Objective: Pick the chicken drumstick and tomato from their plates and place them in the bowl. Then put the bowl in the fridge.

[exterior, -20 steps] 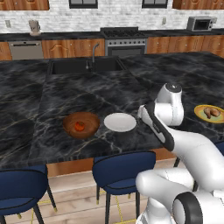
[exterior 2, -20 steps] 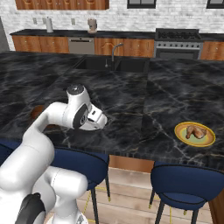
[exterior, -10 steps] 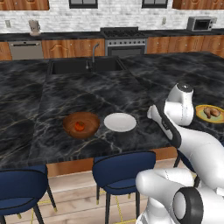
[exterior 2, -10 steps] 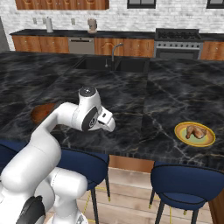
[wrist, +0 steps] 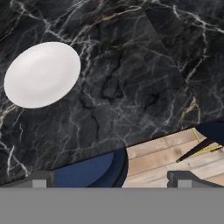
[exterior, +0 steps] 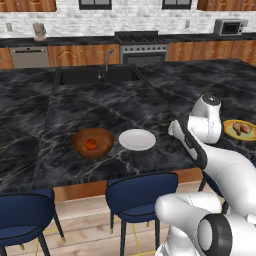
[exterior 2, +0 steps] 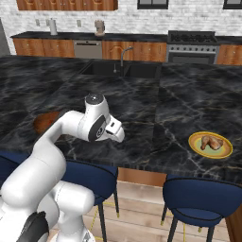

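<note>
Your tabletop is the black marble island, with blue stools tucked along its near edge. On it, from your left: the wooden bowl with the tomato already sitting inside, then the white plate just beside the bowl and bare, then well off to the right the yellow plate carrying the chicken drumstick. So tomato step looks done; you're on the drumstick pick. The arm hangs over the front edge of the tabletop between the white plate and the yellow one, and the claw is spread wide with nothing in it; the hand view looks down at the white plate, marble, a stool and floor, not at the drumstick. Next move, by my read: swing further right, centre over the yellow plate, drop onto the drumstick across its narrow width, close, then carry it back left to the bowl. Fridge step comes after.
</note>
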You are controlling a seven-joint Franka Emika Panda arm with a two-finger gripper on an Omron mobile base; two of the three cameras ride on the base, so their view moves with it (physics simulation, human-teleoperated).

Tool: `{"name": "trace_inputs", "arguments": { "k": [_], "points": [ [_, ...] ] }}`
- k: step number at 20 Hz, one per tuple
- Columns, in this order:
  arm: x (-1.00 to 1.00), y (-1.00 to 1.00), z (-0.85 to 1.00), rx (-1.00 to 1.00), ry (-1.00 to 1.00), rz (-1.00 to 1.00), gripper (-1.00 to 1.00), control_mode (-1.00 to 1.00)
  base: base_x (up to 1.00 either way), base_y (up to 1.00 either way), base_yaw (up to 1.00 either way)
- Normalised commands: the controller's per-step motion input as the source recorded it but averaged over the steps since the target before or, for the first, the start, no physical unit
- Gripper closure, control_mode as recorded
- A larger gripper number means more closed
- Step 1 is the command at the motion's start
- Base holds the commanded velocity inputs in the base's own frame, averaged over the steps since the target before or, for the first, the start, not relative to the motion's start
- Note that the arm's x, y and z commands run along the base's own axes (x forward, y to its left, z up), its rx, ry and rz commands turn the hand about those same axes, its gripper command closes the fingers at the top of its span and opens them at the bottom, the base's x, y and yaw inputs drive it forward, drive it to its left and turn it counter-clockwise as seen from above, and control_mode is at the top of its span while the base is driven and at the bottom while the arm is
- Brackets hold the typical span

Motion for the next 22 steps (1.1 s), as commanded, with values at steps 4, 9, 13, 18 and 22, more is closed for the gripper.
{"name": "trace_inputs", "arguments": {
  "k": [4,9,13,18,22],
  "points": [
    [0.0,0.0,0.0,0.0,0.0,0.0,-1.0,1.0,0.0,0.0,0.0],
    [0.0,0.0,0.0,0.0,0.0,0.0,-1.0,1.0,-0.1,-0.08,-0.06],
    [0.0,0.0,0.0,0.0,0.0,0.0,-1.0,1.0,0.0,-0.65,-0.07],
    [0.0,0.0,0.0,0.0,0.0,0.0,-1.0,1.0,0.04,-0.69,0.0],
    [0.0,0.0,0.0,0.0,0.0,0.0,-1.0,1.0,0.12,-0.61,0.04]
  ]
}}
